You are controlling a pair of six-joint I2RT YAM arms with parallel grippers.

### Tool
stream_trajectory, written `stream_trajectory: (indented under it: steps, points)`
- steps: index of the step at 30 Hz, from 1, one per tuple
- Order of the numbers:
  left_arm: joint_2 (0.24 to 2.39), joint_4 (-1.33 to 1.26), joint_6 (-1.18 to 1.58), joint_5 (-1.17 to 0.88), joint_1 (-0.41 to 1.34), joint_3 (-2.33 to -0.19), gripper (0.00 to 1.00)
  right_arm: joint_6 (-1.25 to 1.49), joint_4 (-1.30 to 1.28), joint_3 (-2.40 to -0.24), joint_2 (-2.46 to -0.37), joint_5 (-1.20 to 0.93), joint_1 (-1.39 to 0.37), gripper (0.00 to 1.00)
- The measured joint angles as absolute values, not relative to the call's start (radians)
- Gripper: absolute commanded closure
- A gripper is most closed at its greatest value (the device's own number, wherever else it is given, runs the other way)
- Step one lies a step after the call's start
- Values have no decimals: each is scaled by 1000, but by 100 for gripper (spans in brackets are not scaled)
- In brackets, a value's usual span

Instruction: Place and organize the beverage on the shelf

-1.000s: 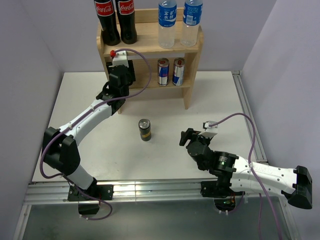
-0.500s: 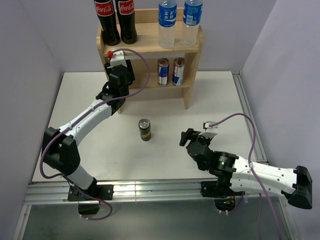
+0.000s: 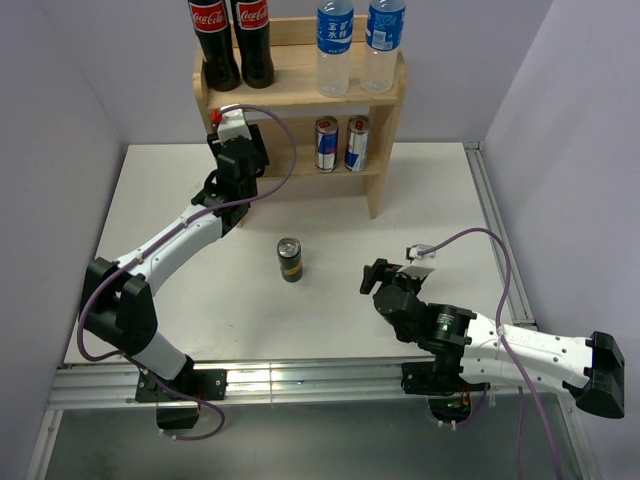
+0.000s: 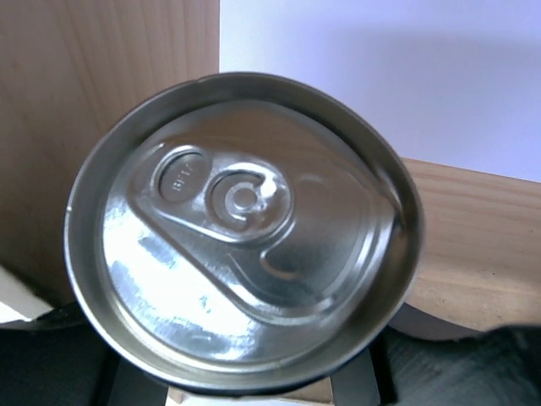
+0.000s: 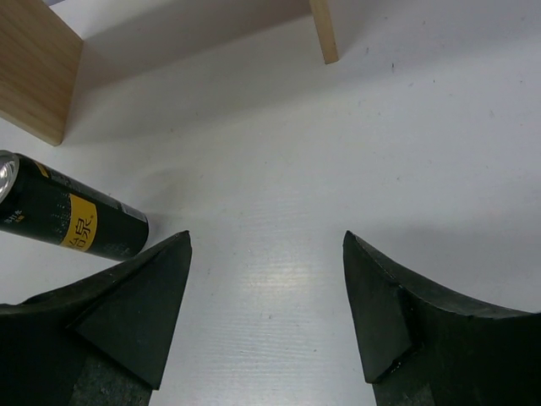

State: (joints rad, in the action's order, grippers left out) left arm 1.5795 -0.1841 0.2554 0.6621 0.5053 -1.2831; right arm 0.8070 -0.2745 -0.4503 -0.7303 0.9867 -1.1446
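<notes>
The shelf stands at the back of the table. Its top tier holds two water bottles on the right. Two blue-silver cans stand on the lower tier, right of centre. My left gripper is at the left end of the lower tier, shut on a can whose silver top fills the left wrist view beside the wooden side panel. In the top view the gripper hides that can. A dark can with a yellow label stands alone mid-table. My right gripper hovers open to its right, with nothing between its fingers.
Two dark cola bottles stand on the left of the top tier. In the right wrist view the dark can lies left of my left finger, with the shelf's legs further off. A metal rail borders the table's right edge.
My left gripper with its can has moved slightly farther toward the left end of the shelf's lower tier. The right arm and the lone dark can have not moved.
</notes>
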Motion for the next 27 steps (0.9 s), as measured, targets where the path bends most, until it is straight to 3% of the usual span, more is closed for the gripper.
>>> stream_trajectory:
  steps: [12, 13, 27]
  points:
    - [1581, -191, 307, 661, 512, -1254, 24, 813, -274, -450, -728, 987, -1145, 20]
    - [1582, -192, 310, 662, 513, -1254, 18, 814, -274, -450, -728, 987, -1145, 21]
    - [1585, -125, 318, 651, 518, -1223, 13, 813, -273, -450, -728, 986, -1145, 20]
